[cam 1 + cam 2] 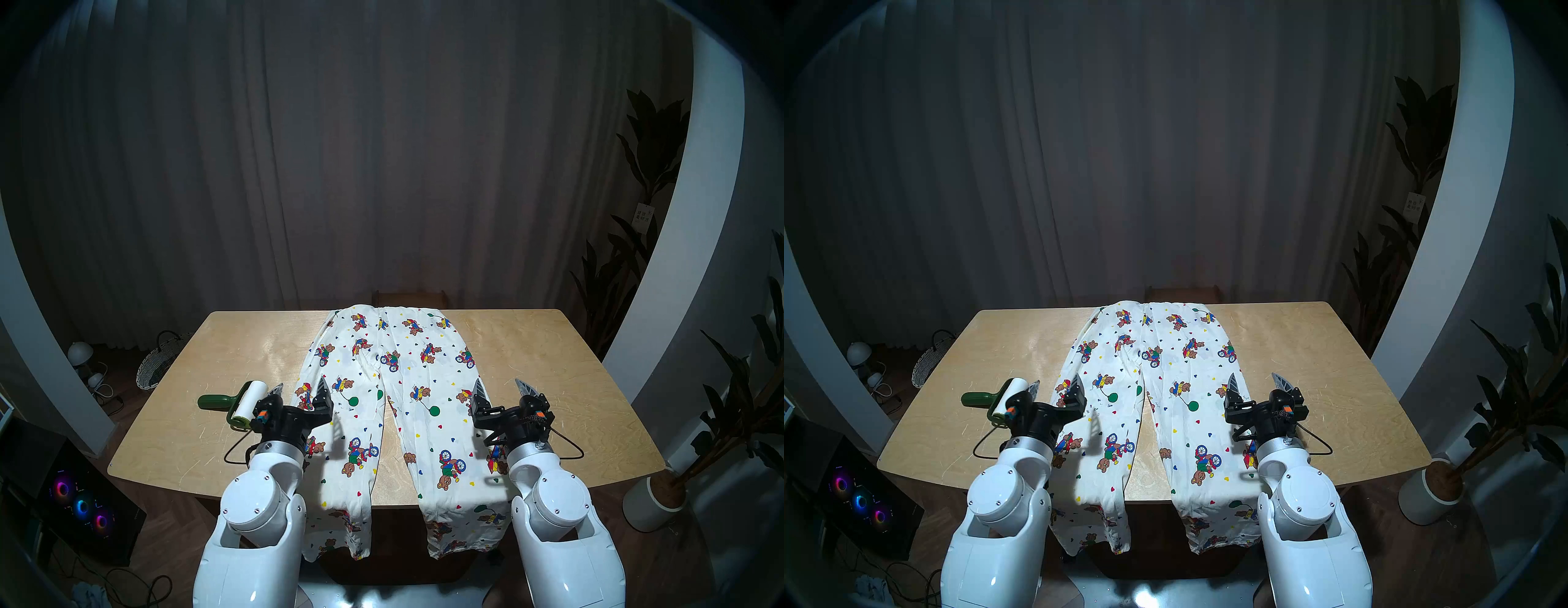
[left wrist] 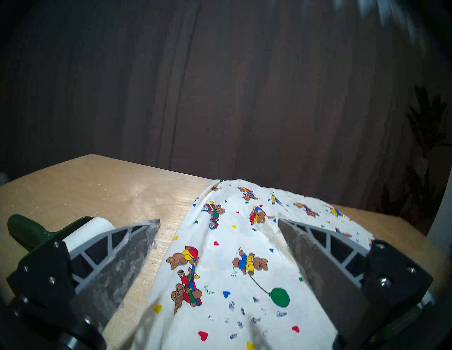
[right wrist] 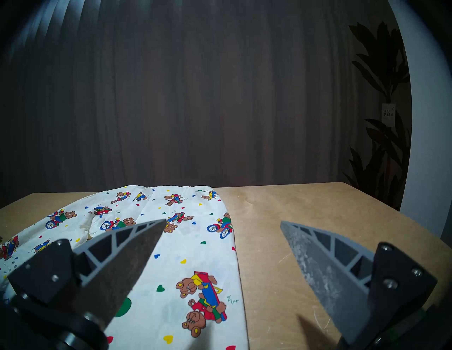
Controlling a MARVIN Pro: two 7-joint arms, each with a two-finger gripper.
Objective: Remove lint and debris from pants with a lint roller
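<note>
The cream-white pants [image 1: 394, 382] with bears, hearts and balloons lie flat on the wooden table [image 1: 551, 382], waist at the far edge, legs hanging over the near edge. The lint roller [image 1: 237, 403], green handle and white roll, lies on the table left of the pants. My left gripper [image 1: 301, 384] is open and empty, hovering over the pants' left edge, with the roller just outside its left finger [image 2: 117, 256]. Grey-dark lint flecks [image 2: 244, 315] sit on the left leg below a green balloon. My right gripper [image 1: 499, 381] is open and empty over the pants' right edge [image 3: 234, 256].
A chair back [image 1: 409, 297] stands behind the table's far edge. On the floor are a striped basket [image 1: 157, 361] and a computer with lit fans [image 1: 80, 505] at left, and a potted plant [image 1: 653, 496] at right. A dark curtain hangs behind.
</note>
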